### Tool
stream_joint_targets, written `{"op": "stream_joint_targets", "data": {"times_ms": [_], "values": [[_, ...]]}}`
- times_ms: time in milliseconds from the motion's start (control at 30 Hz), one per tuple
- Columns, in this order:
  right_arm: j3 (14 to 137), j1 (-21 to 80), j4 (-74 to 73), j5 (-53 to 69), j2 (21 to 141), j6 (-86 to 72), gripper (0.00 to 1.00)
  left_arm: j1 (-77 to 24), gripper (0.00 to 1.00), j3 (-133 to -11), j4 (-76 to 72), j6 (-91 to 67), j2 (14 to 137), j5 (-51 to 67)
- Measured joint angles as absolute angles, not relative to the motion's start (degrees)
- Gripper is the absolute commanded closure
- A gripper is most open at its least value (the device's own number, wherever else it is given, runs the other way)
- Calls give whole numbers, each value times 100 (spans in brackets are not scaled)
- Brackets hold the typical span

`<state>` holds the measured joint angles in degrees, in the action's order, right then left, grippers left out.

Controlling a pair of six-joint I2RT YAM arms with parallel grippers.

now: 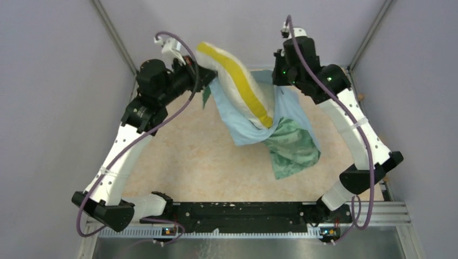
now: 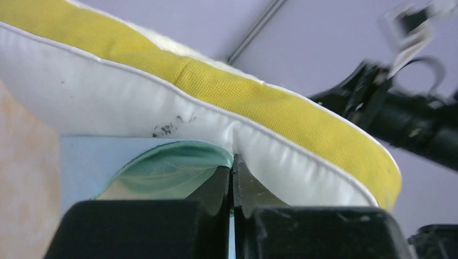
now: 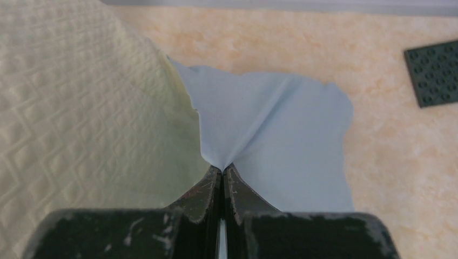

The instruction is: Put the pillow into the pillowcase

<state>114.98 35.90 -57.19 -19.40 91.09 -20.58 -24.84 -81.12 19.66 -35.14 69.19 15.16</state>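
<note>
The cream-white pillow [image 1: 232,90] with its yellow band [image 1: 246,81] hangs tilted above the table, its lower end inside the light-blue pillowcase [image 1: 246,132]. The case's green reverse [image 1: 291,145] trails down at the right. My left gripper [image 1: 209,75] is shut on the case's rim at the pillow's left. In the left wrist view the gripper [image 2: 233,162] pinches the green-lined pillowcase [image 2: 173,167] right under the pillow [image 2: 162,102]. My right gripper [image 1: 277,80] is shut on the case's other side; in its wrist view the gripper [image 3: 222,168] pinches blue pillowcase [image 3: 270,129] beside the pillow [image 3: 81,108].
A dark studded plate [image 3: 435,73] lies on the beige table [image 1: 183,156] at the right. Grey walls and slanted metal posts [image 1: 113,38] close in the back and sides. The arm bases sit on the black rail [image 1: 243,213] at the near edge.
</note>
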Motion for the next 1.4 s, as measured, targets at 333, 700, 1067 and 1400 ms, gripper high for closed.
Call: {"op": "stream_joint_targets", "data": {"times_ms": [333, 700, 1067, 1400], "values": [[12951, 2523, -5148, -655, 8897, -2416, 100, -2486, 100, -11104, 1181, -3444, 7690, 1146], [12667, 2027, -4698, 615, 8702, -2893, 100, -2652, 100, -12582, 1490, -3369, 8991, 808], [12280, 1420, -4589, 1127, 8414, -3050, 100, -2792, 100, -13498, 1702, -3293, 9297, 972], [13524, 661, -4687, 1592, 9013, -3260, 100, -3511, 100, -13771, 1190, -3273, 9609, 1581]]}}
